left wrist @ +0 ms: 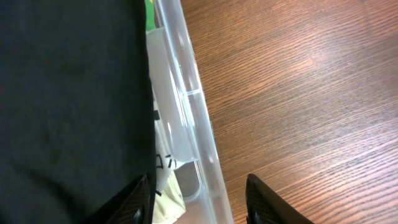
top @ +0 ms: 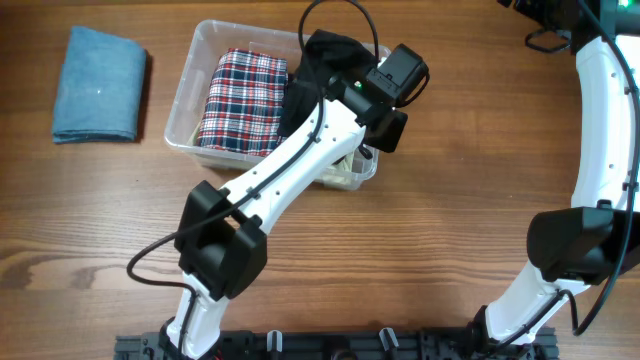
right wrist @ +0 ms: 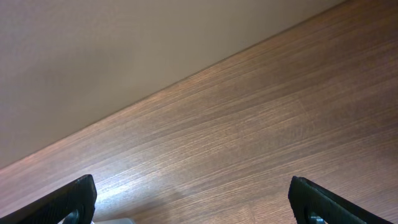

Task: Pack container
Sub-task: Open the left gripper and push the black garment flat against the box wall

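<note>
**Item 1.** Left end effector (left wrist: pixel 199 202): one. Its fingers stand partly apart with nothing pinched. The right end wall of the container passes between them.

**Item 2.** Clear, colourless rectangular plastic container (top: pixel 188 110): one. It sits on the brown wooden tabletop (top: pixel 450 230) directly under the left end effector. Its long axis runs left to right, with the right end angled towards the robot. The left arm is over it.

**Item 3.** Contents:
- One black cloth (top: pixel 330 55), draped at the right end, just beside the left fingers.
- One pale cream item (left wrist: pixel 166 194) of unclear kind.
- One folded red, white and navy plaid cloth (top: pixel 240 100) at the left end.

**Item 4.** Folded light-blue cloth (top: pixel 100 85): one. It lies outside the container, near its left end.

**Item 5.** Right end effector (right wrist: pixel 199 199): one. Its fingers are spread wide and hold nothing. It hangs over bare wood, well apart from the container.
</note>
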You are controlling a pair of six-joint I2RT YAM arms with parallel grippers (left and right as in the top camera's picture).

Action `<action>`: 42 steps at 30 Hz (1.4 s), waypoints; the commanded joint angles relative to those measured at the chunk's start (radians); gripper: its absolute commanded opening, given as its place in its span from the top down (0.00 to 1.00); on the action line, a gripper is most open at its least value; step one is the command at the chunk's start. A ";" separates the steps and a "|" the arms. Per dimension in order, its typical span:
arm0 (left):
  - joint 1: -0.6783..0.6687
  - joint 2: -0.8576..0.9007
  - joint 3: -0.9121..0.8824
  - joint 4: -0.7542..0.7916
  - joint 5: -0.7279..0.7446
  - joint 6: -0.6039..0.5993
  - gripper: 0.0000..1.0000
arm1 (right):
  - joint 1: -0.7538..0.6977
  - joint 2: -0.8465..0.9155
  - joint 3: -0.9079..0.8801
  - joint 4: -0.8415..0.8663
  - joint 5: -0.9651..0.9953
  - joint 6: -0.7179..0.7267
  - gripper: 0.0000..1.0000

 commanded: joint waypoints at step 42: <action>0.009 0.093 0.011 0.274 -0.127 -0.370 0.96 | 0.003 0.010 -0.001 0.002 0.014 0.006 0.00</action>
